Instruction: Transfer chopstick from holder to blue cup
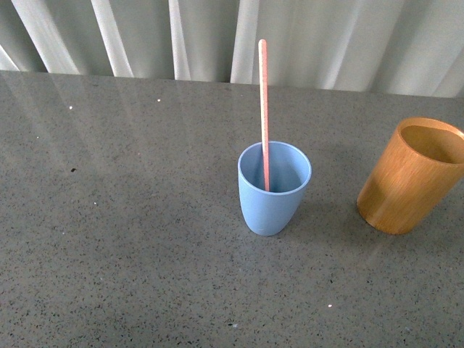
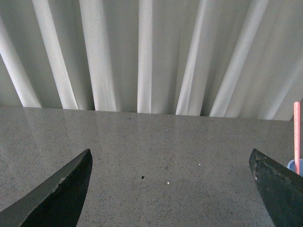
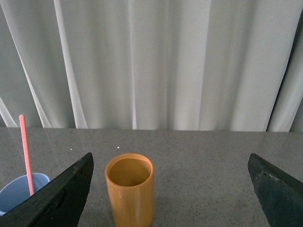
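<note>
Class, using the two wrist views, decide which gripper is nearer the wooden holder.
Right. The holder stands directly ahead between the right gripper's open fingers. The left gripper faces bare table, with only the chopstick and part of the blue cup at its view's edge.

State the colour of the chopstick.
Pink, the chopstick standing in the blue cup; clearest in the front view.

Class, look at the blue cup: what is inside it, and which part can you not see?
The pink chopstick stands inside the blue cup, leaning on its far inner wall. Its lowest tip and the cup's bottom are hidden by the near wall.
</note>
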Controlling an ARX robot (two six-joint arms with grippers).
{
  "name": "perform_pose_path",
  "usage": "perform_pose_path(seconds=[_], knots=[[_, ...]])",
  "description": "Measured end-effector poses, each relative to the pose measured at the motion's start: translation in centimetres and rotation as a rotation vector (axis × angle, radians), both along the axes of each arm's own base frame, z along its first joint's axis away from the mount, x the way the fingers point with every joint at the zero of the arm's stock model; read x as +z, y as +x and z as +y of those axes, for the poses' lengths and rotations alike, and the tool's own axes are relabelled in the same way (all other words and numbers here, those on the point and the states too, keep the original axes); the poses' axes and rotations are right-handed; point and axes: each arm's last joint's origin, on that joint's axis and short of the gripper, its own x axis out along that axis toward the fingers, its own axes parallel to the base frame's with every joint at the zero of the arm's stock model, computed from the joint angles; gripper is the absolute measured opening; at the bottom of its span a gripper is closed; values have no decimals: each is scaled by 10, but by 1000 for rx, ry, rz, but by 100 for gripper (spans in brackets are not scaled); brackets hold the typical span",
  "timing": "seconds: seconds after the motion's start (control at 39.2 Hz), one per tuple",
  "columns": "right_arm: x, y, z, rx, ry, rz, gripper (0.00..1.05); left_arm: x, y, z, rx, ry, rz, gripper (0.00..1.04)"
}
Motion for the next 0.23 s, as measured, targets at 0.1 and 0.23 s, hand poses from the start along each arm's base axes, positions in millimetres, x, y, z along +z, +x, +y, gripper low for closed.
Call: perform_pose_path(seconds=[0.1,0.23], knots=[[0,0,0,0,0,0,95,0,0,0,0,0,0,98],[0,0,0,0,0,0,95,0,0,0,0,0,0,98]])
